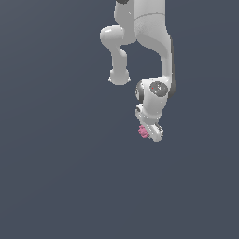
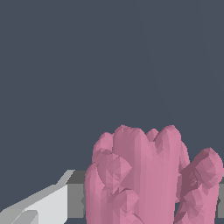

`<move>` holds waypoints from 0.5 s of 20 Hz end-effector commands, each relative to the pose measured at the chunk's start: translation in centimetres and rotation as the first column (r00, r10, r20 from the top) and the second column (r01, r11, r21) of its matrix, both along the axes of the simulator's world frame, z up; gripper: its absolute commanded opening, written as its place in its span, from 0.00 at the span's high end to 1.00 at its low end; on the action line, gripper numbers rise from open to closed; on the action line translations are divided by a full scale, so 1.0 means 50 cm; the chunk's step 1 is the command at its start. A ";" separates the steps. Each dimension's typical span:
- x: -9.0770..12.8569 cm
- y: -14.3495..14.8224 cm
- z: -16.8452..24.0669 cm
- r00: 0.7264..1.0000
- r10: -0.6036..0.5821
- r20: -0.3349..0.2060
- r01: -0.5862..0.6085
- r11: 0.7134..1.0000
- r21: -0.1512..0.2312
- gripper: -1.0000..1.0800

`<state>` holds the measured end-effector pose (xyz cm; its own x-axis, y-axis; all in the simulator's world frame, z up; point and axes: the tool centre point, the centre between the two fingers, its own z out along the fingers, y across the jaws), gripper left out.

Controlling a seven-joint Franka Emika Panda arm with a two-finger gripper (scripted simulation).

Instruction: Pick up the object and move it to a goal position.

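Observation:
The object is a small pink knobbly clump at the tip of the white arm, in the middle of the exterior view. My gripper is shut on it, and the clump sticks out toward the exterior view's left. In the wrist view the object looms large between the jaws of the gripper. One white finger presses its grey pad against the clump's side. The other finger is almost wholly hidden behind the clump. No goal marker shows in either view.
Only a flat, plain dark grey-blue background surrounds the arm in both views. The arm's white links come in from the top of the exterior view.

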<state>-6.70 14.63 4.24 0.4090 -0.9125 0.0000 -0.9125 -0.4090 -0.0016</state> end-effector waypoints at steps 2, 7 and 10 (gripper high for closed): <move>-0.002 -0.007 0.005 1.000 0.000 0.000 0.000 1.000 0.000 1.00; -0.010 -0.036 0.028 1.000 0.000 0.000 0.000 1.000 0.000 1.00; -0.018 -0.064 0.051 1.000 0.000 0.000 0.000 1.000 0.001 1.00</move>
<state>-7.42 12.17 6.20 0.4095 -0.9123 -0.0008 -0.9123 -0.4095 -0.0009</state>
